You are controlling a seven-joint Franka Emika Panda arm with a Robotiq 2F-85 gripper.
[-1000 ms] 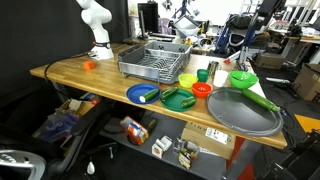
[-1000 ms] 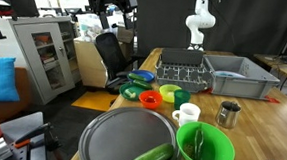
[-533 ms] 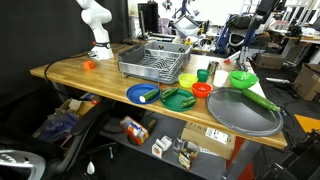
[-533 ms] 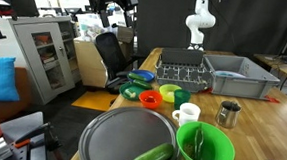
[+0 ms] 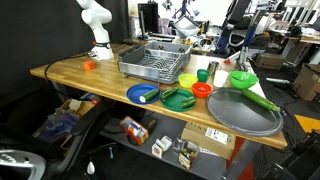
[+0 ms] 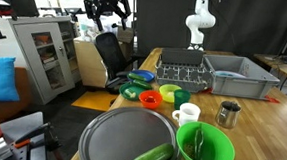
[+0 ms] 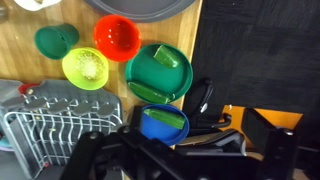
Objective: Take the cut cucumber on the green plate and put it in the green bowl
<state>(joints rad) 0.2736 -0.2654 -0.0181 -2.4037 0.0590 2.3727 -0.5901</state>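
Observation:
In the wrist view the dark green plate (image 7: 150,82) lies by the table edge with the cut cucumber (image 7: 166,58), a short green chunk, on it. The plate also shows in an exterior view (image 5: 180,100). The lime-green bowl (image 7: 85,67) stands beside the orange-red bowl (image 7: 117,37), and it also shows in an exterior view (image 5: 187,80). My gripper (image 7: 185,152) hangs high above the table edge near the plates, well clear of the cucumber. Its dark fingers look apart and empty. It shows at the top of an exterior view (image 6: 108,8).
A blue plate (image 7: 160,125) with a paler green piece lies next to the green plate. A dark green cup (image 7: 55,40), a grey dish rack (image 5: 155,62), a large grey tray (image 5: 243,110) and another bright green bowl (image 5: 243,79) share the wooden table.
My gripper has come a little lower and shows more fully at the top of an exterior view. The things on the table have not moved.

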